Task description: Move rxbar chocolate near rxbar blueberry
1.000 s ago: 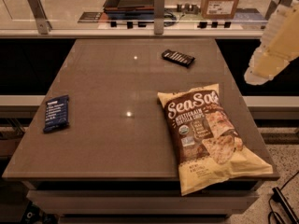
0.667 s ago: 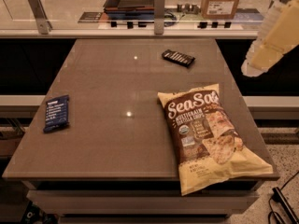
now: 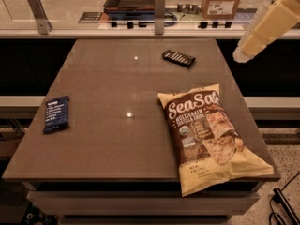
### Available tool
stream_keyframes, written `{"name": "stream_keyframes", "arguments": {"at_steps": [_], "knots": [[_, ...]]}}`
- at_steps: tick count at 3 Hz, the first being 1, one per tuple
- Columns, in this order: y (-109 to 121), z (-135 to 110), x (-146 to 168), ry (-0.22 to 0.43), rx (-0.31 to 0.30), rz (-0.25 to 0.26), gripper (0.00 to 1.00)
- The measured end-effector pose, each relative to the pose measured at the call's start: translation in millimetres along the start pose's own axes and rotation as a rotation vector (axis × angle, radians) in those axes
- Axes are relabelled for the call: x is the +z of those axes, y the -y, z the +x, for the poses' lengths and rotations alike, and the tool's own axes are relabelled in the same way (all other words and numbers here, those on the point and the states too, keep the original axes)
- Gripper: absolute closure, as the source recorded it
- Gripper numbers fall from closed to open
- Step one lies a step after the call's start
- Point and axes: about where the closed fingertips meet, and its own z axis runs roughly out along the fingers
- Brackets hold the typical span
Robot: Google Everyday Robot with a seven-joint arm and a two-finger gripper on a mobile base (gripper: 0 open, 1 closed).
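gripper [image 3: 247, 47]: 2 o'clock, past the table [image 3: 112, 83] edge — empty; whether open or closed cannot be told
rxbar chocolate [image 3: 178, 58]: 12 o'clock
rxbar blueberry [image 3: 56, 114]: 9 o'clock — well apart
Sea Salt chip bag [image 3: 206, 135]: 4 o'clock

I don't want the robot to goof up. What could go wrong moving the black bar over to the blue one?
The gripper hangs off the right side of the table, away from the rxbar chocolate, a flat bar it might push instead of lifting. The rxbar blueberry lies right at the left edge, so a careless drop could knock it off.
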Motion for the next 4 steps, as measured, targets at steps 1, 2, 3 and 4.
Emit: {"name": "stream_keyframes", "arguments": {"at_steps": [1, 2, 3, 4], "knots": [[11.9, 17.0, 22.9, 0.026, 0.069, 0.019, 0.0], [11.8, 37.3, 46.6, 0.039, 0.129, 0.047, 0.0], [11.8, 37.3, 46.6, 0.039, 0.129, 0.047, 0.0], [27.2, 39.9, 52.8, 0.084, 0.153, 0.071, 0.0]]}}
